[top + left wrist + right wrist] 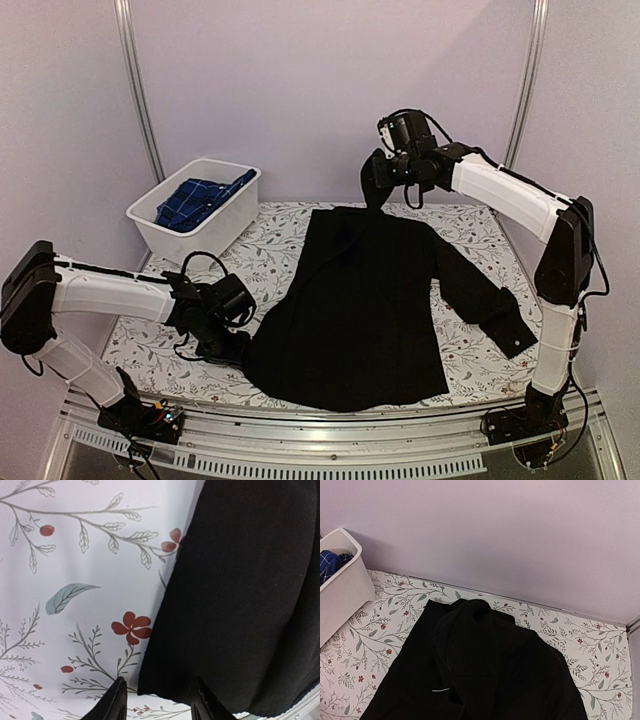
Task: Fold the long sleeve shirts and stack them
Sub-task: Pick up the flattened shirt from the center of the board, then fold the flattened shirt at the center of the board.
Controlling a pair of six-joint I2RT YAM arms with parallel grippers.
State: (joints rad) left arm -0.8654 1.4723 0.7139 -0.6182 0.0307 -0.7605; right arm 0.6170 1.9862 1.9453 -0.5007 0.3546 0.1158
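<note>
Your left gripper is standing partly open and gripping nothing. A lower corner of the black shirt is lying flat just ahead of its fingers, on the flowered tablecloth. Your right gripper is pinching one of the shirt's sleeves with its jaws closed, lifting it off the table while the body is lying spread out below it. The other sleeve is trailing beneath that arm. Off to that gripper's left, the white tub is holding the plaid shirt.

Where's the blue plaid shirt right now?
In the top view, the blue plaid shirt sits inside the white tub at the table's far left corner, left of the black shirt.
</note>
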